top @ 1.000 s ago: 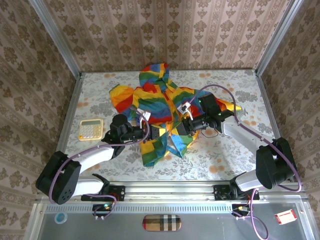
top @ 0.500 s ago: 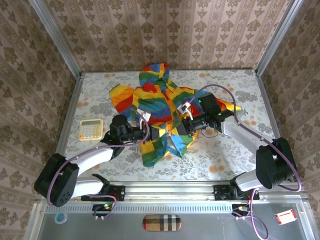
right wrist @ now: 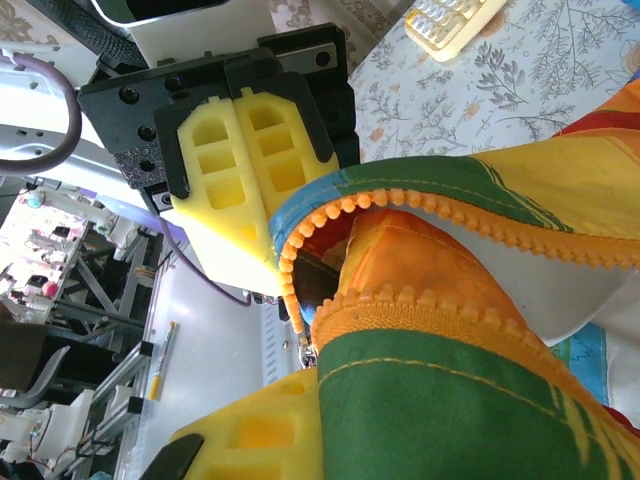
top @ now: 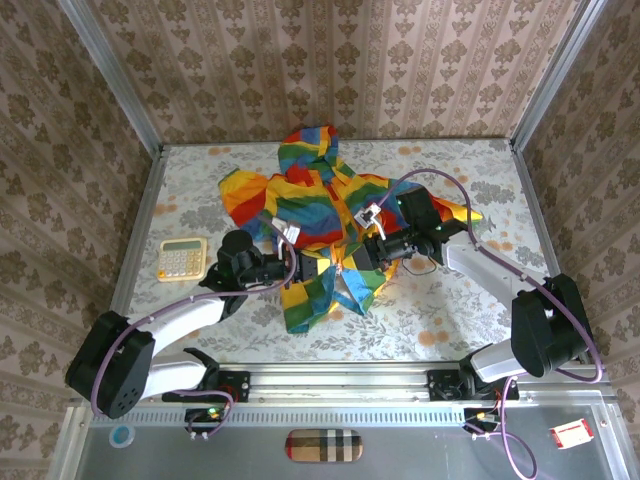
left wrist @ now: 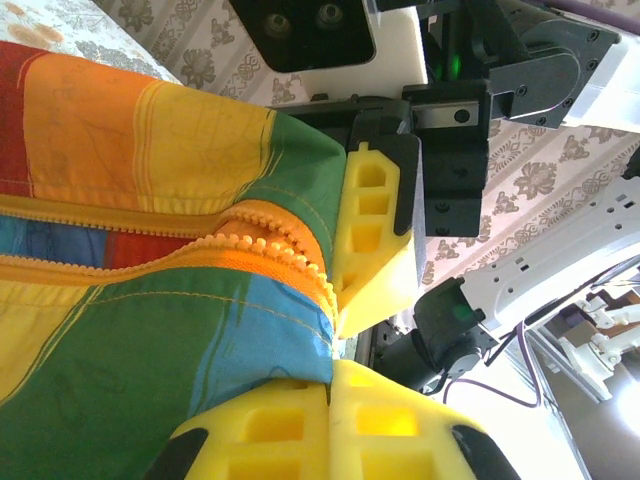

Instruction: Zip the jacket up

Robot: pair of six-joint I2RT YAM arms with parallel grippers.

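jacket (top: 305, 205): crumpled on table (top: 450, 300), just right of calc (top: 182, 258) — hood on far side.
L gripper (top: 306, 266): right of calc, clamped tight on jacket's lower front edge by orange zipper (left wrist: 262, 247).
R gripper (top: 352, 257): further right of calc — pinched shut on opposite zipper edge, tips close to L's.

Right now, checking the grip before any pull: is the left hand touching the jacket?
Touching. The left wrist view shows the left hand with its yellow fingers shut on the jacket edge, beside the orange zipper.
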